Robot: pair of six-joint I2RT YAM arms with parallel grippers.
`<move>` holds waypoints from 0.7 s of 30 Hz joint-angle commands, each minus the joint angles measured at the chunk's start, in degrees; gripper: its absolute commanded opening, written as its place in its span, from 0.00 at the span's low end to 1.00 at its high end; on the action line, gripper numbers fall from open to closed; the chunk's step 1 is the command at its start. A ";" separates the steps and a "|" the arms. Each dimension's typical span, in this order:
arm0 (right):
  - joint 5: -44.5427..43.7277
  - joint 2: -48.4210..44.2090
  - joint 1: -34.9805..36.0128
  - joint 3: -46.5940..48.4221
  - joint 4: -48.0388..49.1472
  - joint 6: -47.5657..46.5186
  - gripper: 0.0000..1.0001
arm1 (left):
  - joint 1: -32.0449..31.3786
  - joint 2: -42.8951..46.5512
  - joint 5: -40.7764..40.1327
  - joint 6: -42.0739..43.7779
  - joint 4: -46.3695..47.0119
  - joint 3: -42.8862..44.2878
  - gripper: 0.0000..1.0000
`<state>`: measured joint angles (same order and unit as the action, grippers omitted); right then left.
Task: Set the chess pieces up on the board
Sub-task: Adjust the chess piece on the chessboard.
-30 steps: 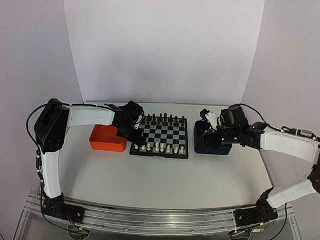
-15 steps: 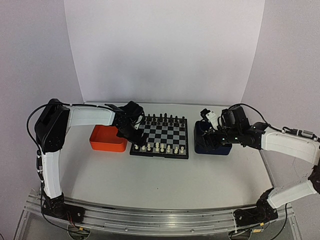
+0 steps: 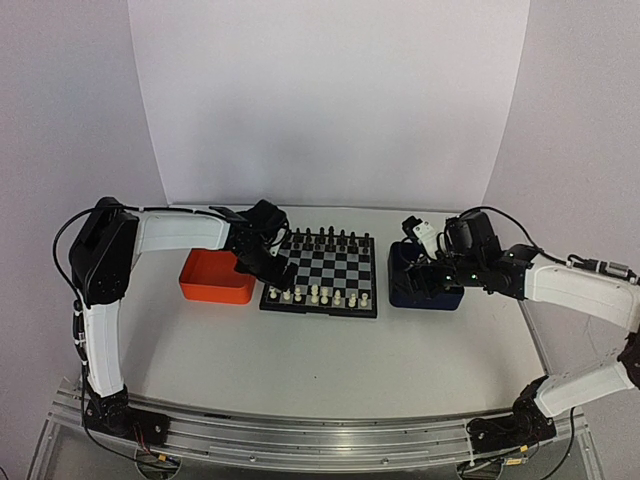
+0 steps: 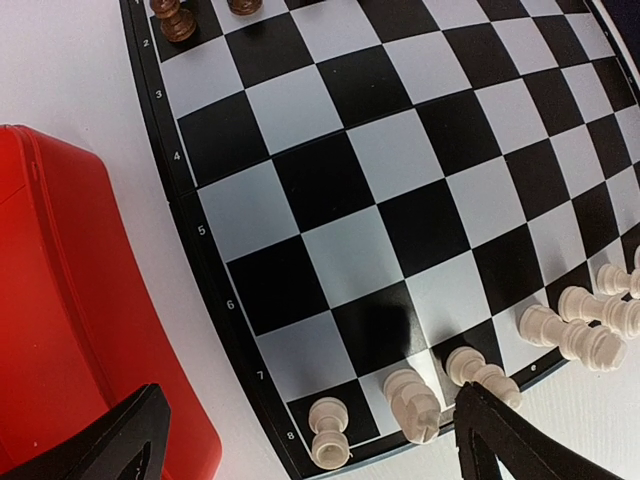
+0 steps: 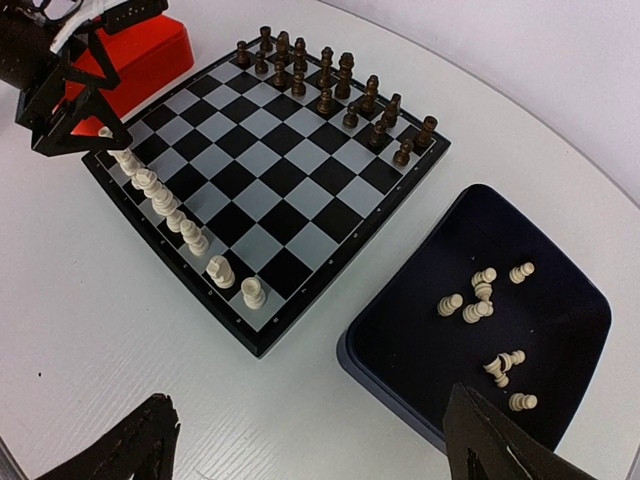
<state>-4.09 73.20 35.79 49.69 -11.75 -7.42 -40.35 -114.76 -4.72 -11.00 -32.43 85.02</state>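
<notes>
I've got the orange tray (image 3: pixel 215 277) just beside the board (image 3: pixel 322 270) on its left and the dark blue tray (image 5: pixel 405 345) just beside it on the right; black pieces (image 5: pixel 325 75) fill the far rows; cream-white chess pieces (image 5: pixel 165 205) line the near edge, more lie scattered in the blue tray; my left gripper (image 4: pixel 305 400) hovers low over the board's near left corner, jaws spread wide, empty; my right gripper (image 5: pixel 310 395) hangs above the blue tray's near side, jaws apart, holding nothing.

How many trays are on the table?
2: an orange tray left of the board, and a dark blue tray right of it.
</notes>
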 commanded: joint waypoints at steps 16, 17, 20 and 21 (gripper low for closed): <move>1.71 -3.05 0.18 -0.82 -0.38 0.77 0.90 | 0.99 0.66 -1.54 -1.54 0.14 0.64 1.00; 1.73 -3.06 0.16 -0.84 -0.38 0.78 0.90 | 1.01 0.93 -1.14 -1.57 0.29 0.57 1.00; 1.71 -2.99 0.20 -0.83 -0.38 0.81 0.90 | 0.98 1.94 0.73 -1.61 1.08 0.41 1.00; 1.63 -2.98 0.19 -0.82 -0.36 0.85 0.90 | 0.98 2.42 1.21 -1.61 1.42 0.44 1.00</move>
<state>-3.01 71.70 35.79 49.34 -11.86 -7.22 -39.68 -114.76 -4.90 -12.05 -32.45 85.01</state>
